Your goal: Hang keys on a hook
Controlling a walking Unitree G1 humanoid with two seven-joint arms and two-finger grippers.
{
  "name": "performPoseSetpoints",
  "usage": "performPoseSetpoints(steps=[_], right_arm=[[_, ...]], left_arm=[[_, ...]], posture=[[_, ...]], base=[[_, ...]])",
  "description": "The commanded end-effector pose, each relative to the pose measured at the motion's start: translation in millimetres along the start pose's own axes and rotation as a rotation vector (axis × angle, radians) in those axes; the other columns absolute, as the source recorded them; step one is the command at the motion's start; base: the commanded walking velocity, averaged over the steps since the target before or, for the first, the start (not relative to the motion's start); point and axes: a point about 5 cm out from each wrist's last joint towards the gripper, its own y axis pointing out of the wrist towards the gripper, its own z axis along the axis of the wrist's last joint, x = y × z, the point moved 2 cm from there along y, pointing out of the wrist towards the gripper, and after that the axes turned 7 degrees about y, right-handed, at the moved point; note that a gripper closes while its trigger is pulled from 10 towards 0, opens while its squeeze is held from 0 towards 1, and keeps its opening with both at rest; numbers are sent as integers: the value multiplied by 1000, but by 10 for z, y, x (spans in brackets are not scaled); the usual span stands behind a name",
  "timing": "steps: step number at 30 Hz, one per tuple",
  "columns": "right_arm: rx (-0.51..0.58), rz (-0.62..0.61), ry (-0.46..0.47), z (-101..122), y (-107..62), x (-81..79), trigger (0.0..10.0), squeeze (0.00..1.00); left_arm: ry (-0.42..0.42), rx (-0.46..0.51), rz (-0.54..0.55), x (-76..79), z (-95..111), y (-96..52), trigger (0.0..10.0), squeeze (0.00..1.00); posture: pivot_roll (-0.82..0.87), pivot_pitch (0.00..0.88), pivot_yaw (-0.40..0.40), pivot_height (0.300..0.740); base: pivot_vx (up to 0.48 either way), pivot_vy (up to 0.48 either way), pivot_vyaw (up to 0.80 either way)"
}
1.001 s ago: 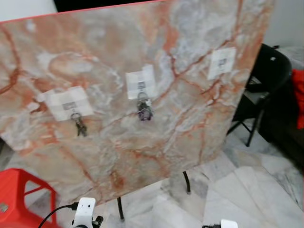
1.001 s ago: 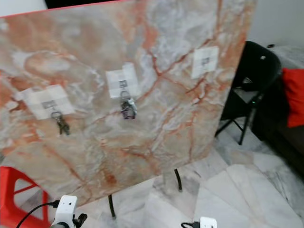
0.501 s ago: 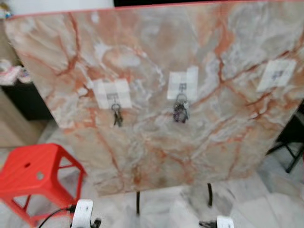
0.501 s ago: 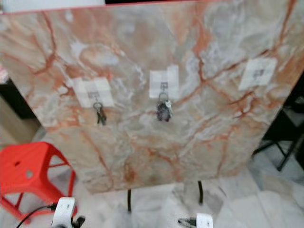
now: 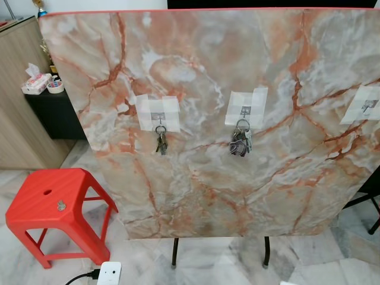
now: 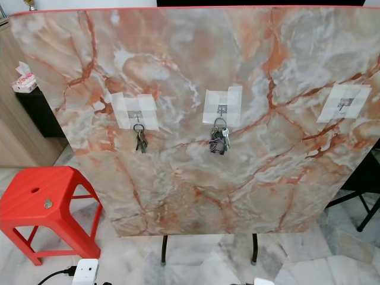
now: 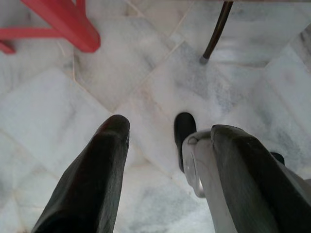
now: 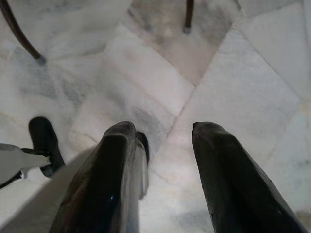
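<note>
Board: upright orange-veined marble panel (image 5: 225, 160)
Hooks: small dark key bunch (image 5: 161, 141) left, bigger metal key bunch (image 5: 240, 142) middle
Left gripper (image 7: 167, 145): fingers apart, empty, above floor
Right gripper (image 8: 163, 145): same

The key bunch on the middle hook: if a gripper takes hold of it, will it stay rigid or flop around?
Probably floppy: the key bunch hangs from a ring on the middle hook, so its several keys would likely swing and splay. Being metal, it is likely dense for its size and may slip between smooth fingers.
</note>
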Motion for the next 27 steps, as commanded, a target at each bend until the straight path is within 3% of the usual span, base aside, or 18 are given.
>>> performPoseSetpoints(steps=[1,5,11,19,27], right_arm=[[8,12,-5,36,8,-15,10000,0],[28,4,27,70,6,30,10000,0],[5,17,-25,21,-4,45,10000,0],[17,24,-31,45,1,19,10000,0],[29,19,-6,105,19,-27,10000,0]], left_arm=[[-17,-3,13,-14,-23,-7,10000,0],[-4,-2,-8,27,-4,0,10000,0],[-7,29,5,33,120,28,10000,0],[-14,-7,24,-24,29,11,10000,0],[-25,-7,25,-32,43,15,10000,0]], posture=[[-9,0,-25,740],[-14,0,-24,740],[19,0,-53,740],[11,0,-39,740],[0,0,-24,740]], base=[[0,0,0],[0,82,0],[0,480,0],[0,480,0],[0,480,647]])
